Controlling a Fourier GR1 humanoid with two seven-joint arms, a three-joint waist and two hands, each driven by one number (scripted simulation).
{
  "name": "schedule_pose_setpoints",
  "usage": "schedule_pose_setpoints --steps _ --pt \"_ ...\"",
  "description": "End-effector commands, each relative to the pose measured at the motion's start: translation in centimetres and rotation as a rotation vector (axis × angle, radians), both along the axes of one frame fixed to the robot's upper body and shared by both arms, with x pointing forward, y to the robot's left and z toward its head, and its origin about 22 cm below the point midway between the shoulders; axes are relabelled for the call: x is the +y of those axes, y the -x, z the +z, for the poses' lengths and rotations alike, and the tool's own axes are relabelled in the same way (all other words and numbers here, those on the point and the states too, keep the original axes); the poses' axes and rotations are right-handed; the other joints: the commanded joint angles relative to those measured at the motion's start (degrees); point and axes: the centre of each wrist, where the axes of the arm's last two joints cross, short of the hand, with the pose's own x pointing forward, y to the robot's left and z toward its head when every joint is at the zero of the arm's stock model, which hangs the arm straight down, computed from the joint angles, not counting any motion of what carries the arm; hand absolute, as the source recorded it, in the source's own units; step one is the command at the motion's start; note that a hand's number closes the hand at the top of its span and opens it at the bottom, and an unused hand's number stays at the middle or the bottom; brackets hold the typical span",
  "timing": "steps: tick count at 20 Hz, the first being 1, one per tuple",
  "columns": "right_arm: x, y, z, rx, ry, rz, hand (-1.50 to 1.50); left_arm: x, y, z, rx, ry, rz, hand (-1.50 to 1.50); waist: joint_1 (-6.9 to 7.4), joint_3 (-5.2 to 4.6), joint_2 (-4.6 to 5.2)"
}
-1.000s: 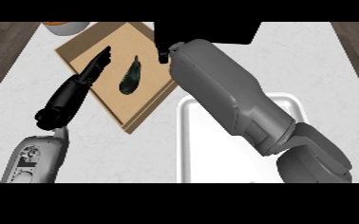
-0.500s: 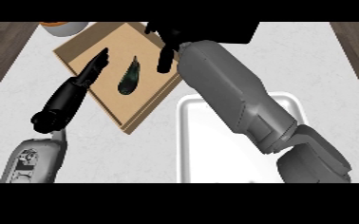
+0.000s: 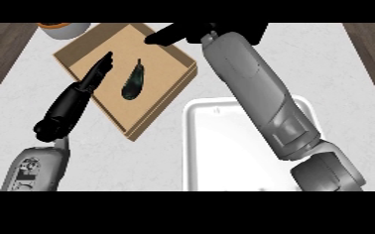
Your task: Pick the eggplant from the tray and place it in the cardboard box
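- Pale marbled counter (image 3: 307, 59).
- Cardboard box (image 3: 164, 106) at ten o'clock.
- White tray (image 3: 201, 144) at five o'clock.
- Orange-rimmed cup (image 3: 66, 29) at eleven o'clock.

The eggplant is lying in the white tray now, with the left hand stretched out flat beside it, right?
Not quite. The head view shows the eggplant lying in the cardboard box, not the white tray. The left hand is indeed stretched out flat beside it.
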Motion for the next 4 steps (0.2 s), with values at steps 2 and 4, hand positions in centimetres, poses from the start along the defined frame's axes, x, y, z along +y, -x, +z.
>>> schedule_pose_setpoints --steps 2,4 --pt "-3.4 -0.7 -3.0 0.016 -0.207 -0.1 -1.5 1.0 -0.3 1.5 0.007 0.005 0.02 0.0 -0.75 -0.07 -0.38" --pt "-6.3 -2.0 -2.6 -0.029 -0.2 -0.141 -1.5 0.9 -0.9 1.7 0.001 -0.012 -0.002 0.0 -0.16 -0.09 0.08"
